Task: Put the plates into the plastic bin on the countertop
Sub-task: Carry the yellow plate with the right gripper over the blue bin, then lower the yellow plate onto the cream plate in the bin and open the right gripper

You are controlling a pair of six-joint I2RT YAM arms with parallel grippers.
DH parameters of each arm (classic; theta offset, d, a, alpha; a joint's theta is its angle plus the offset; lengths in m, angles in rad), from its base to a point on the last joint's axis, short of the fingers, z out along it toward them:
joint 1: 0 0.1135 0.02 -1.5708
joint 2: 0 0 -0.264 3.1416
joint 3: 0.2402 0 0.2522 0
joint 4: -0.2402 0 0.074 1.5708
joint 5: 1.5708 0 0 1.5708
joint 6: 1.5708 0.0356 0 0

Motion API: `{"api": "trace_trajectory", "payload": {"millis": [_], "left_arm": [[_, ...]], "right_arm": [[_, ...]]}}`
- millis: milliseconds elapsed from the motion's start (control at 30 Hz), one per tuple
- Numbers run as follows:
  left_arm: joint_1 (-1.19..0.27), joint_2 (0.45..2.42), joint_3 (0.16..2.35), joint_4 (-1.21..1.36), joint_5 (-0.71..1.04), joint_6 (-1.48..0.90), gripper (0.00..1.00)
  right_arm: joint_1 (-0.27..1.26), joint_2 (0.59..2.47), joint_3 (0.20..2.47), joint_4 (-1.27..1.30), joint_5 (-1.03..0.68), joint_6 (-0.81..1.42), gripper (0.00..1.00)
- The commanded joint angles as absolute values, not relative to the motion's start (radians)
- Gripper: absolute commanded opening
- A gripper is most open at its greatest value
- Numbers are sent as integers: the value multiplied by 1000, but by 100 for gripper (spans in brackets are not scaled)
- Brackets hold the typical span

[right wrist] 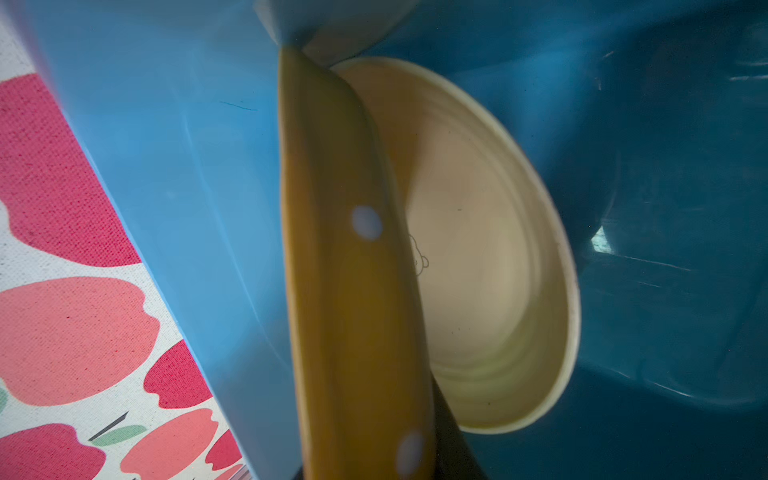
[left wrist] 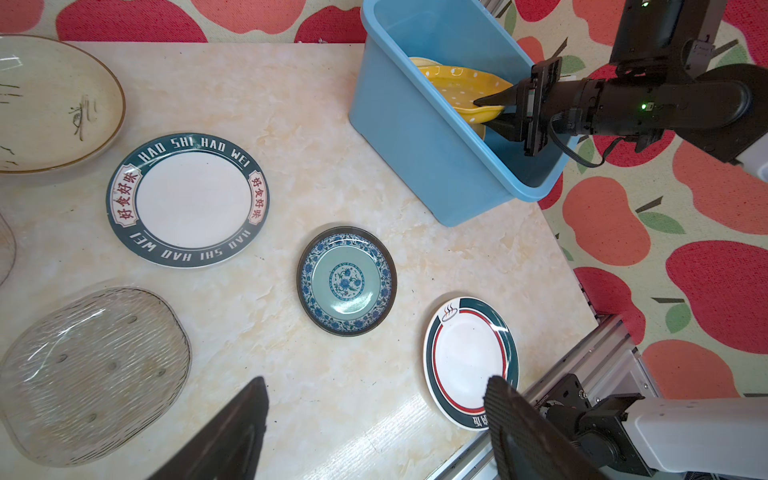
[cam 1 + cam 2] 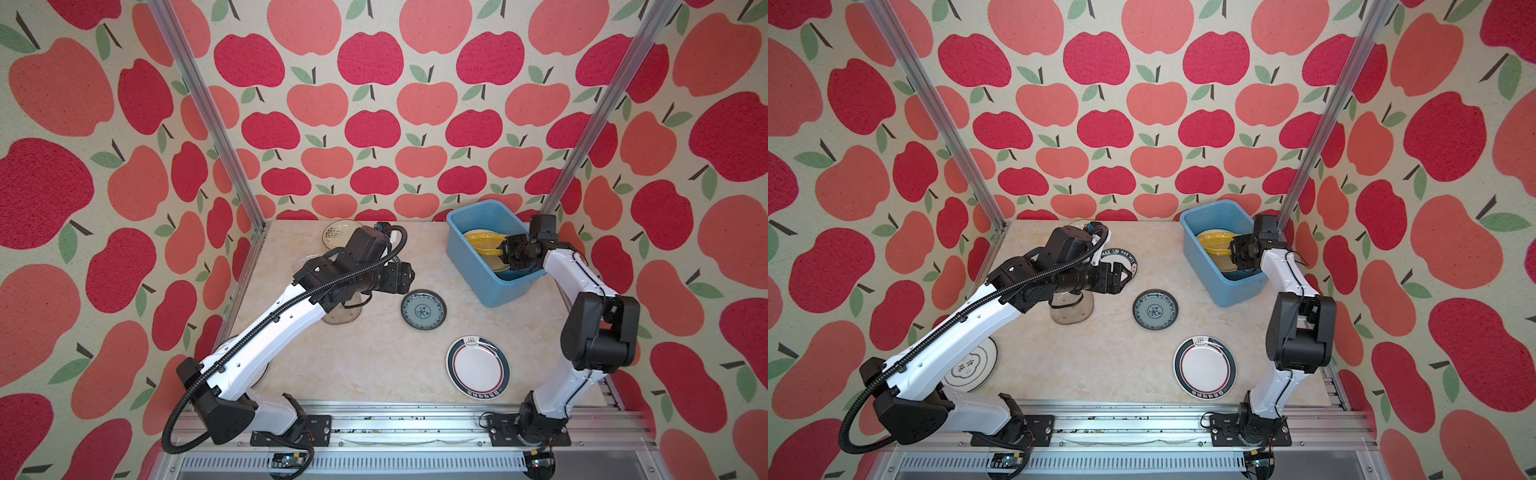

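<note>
Countertop [image 3: 374, 365] bearing my landmark, the plastic bin [image 3: 467, 257]; inside the bin lies the pale yellow plate [image 1: 490, 270], and tilted over it the scalloped yellow plate [image 2: 457, 83], its rim clenched by my right gripper [image 2: 482, 112]; outside the bin, flat on the stone: clear glass plate [image 2: 91, 374], lettered white plate [image 2: 187, 199], red-ringed white plate [image 3: 478, 368], and the blue-patterned plate [image 3: 423, 309] nearest the bin; my left gripper [image 3: 1124, 281] hovers released, fingers spread, well apart from the bin.

Plastic bin [image 3: 464, 253]: near half blocked by scalloped yellow plate [image 3: 482, 244] and right gripper [image 2: 482, 112] clamping it; far corner free. Countertop [image 3: 365, 365]: bare front middle, between left arm [image 3: 266, 332] and white dark-rimmed plate [image 3: 478, 368].
</note>
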State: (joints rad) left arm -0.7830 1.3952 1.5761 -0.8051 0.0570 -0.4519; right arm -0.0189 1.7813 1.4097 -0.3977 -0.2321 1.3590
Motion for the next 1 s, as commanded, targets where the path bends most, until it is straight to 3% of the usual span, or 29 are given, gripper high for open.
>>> {"api": "trace_trajectory", "payload": {"millis": [0, 567, 800, 967], "left_arm": [[-787, 1416, 1611, -842, 39, -431, 84], [-772, 1462, 1629, -862, 48, -448, 85], [-768, 1473, 1651, -880, 42, -448, 85], [-764, 1475, 1663, -892, 37, -451, 85]], "right_arm": [[-15, 1791, 1442, -327, -219, 1315, 0], [4, 1911, 1429, -427, -153, 1186, 3], [3, 1939, 1451, -506, -122, 1134, 17], [3, 1929, 1477, -563, -86, 1095, 35]]}}
